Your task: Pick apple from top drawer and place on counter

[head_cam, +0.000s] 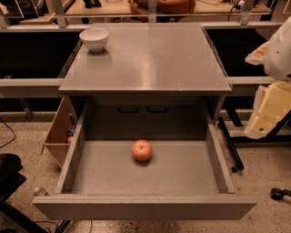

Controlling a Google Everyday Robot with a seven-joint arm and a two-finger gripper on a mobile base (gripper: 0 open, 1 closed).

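The apple, red-orange with a yellowish patch, lies on the floor of the top drawer, a little behind its middle. The drawer is pulled fully open toward the camera. Above and behind it is the grey counter. My gripper shows as pale yellow and white parts at the right edge of the view. It is outside the drawer's right wall, above floor level, well apart from the apple and holding nothing that I can see.
A white bowl stands on the counter's back left corner. Two dark handles show on the panel behind the drawer. A wooden box is on the floor at left, black rods at right, and a wooden table behind.
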